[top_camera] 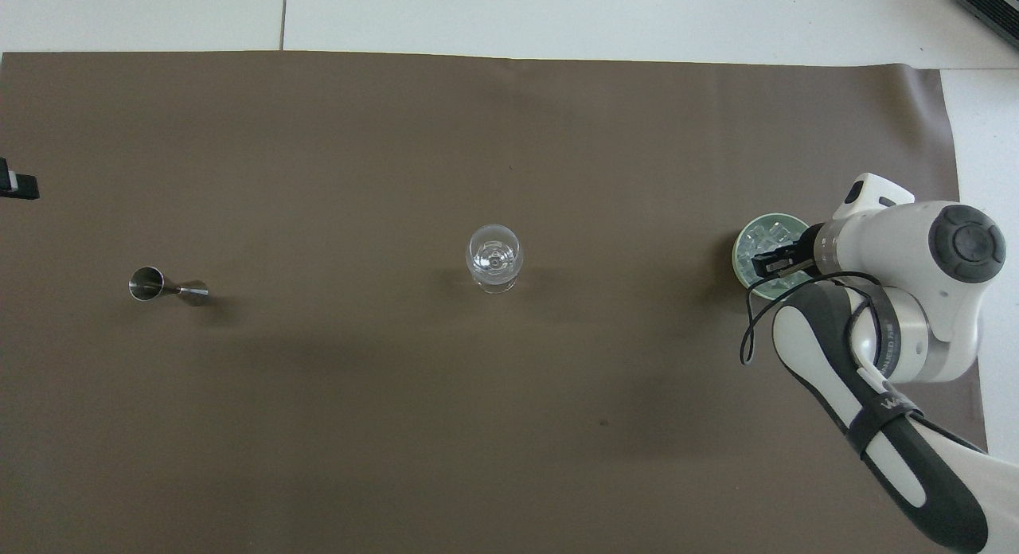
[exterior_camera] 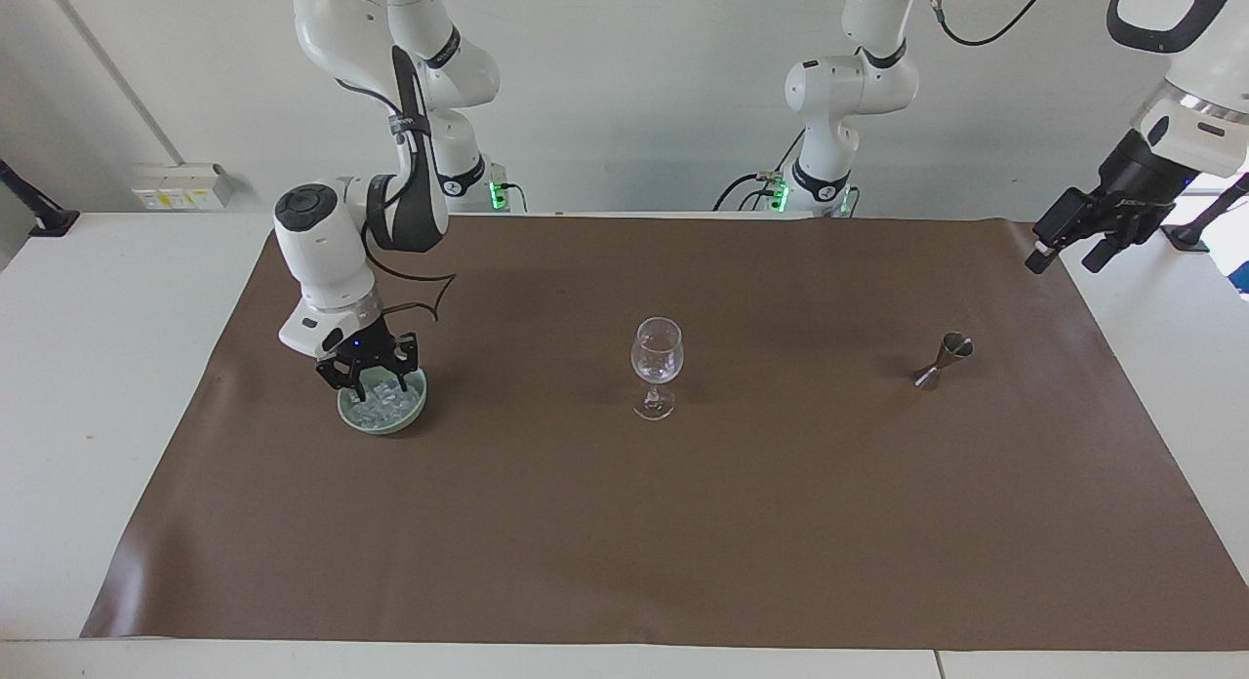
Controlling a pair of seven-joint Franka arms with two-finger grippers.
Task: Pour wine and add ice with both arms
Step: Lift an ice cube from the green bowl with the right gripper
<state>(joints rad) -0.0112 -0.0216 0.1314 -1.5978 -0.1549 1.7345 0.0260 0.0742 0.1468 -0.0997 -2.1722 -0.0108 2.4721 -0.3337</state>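
Reading the facing view as a clock dial centred on the wine glass (exterior_camera: 657,352), with twelve toward the robots, the glass stood upright in the middle of the brown mat (exterior_camera: 683,523). The pale green bowl (exterior_camera: 418,412) sat at about nine o'clock, well apart from the glass and toward the right arm's end of the table. The ice (exterior_camera: 382,398) lay heaped inside it as small clear cubes. The right gripper (exterior_camera: 372,379) pointed straight down into the bowl with its tips among the cubes. It had not yet closed on a cube; its fingers were still partly open and closing. At three o'clock a small steel jigger (exterior_camera: 943,360) stood on the mat, leaning a little by the look of it. The left gripper (exterior_camera: 1063,259) hung in the air at about two o'clock, apparently over the mat's corner at the left arm's end. Its fingers (exterior_camera: 1038,258) were spread and released, holding nothing.
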